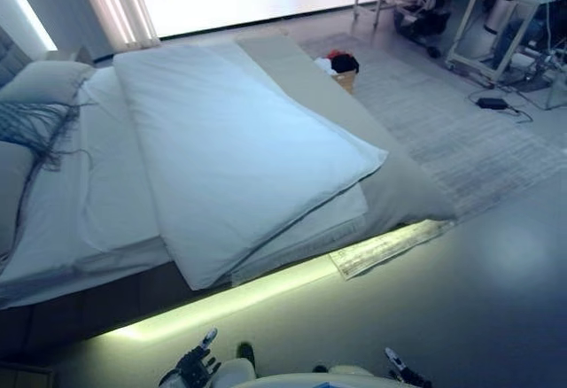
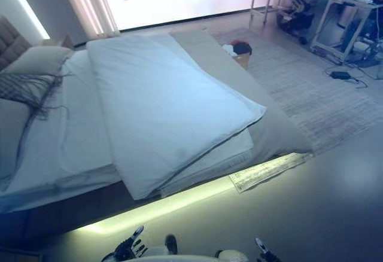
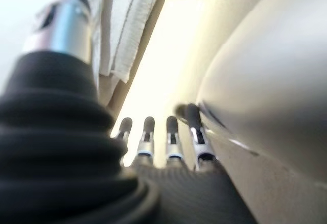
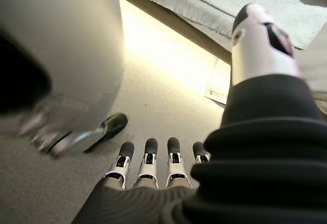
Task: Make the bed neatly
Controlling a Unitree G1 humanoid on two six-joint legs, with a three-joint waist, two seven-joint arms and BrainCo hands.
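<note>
A bed [image 1: 106,202] with a pale sheet fills the left and middle. A white duvet [image 1: 230,149] lies folded over on it, slanting from the far side to the near corner, where its layers overhang the edge. Grey pillows [image 1: 44,82] and a dark fringed throw [image 1: 35,127] lie at the head, on the left. My left hand [image 1: 197,366] hangs low by my side, fingers straight, holding nothing; it also shows in its wrist view [image 3: 158,137]. My right hand [image 1: 399,368] hangs low on the right, fingers straight and empty, as its wrist view [image 4: 148,165] shows.
A lit strip glows under the bed's near edge [image 1: 239,299]. A grey rug [image 1: 461,131] lies past the bed's foot, its near end [image 1: 390,246] poking out by the corner. A basket of clothes [image 1: 341,65] stands beside the bed. Tables and equipment [image 1: 505,25] stand at the far right.
</note>
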